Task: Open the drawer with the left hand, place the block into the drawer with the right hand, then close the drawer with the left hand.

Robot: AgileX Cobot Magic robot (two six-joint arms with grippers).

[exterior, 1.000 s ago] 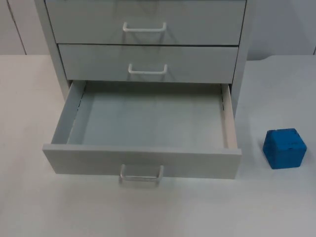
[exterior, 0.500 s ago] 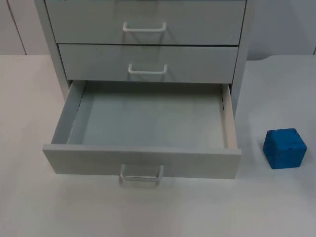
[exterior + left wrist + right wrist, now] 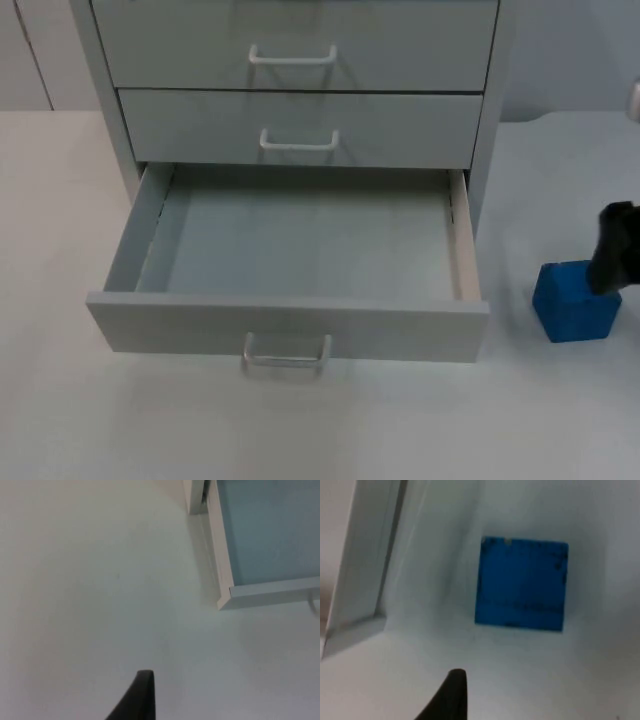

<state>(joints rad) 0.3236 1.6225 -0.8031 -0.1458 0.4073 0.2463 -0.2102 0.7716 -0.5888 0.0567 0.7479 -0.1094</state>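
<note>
No legible text, label, brand, number or sign found on any surface inspected. The grey metal cabinet (image 3: pixel 480 130) carries plain drawer fronts with white wire handles (image 3: pixel 299 141) and no markings. The pulled-out bottom drawer (image 3: pixel 290 325) has a bare front panel and a bare floor. The blue cube-shaped block (image 3: pixel 572 305) shows unmarked faces in the top view and in the right wrist view (image 3: pixel 521 584). The white table top (image 3: pixel 60 200) bears no print.

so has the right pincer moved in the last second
Yes. The right pincer has come in from the picture's right edge and now hangs over the blue block, right of the open drawer.
</note>
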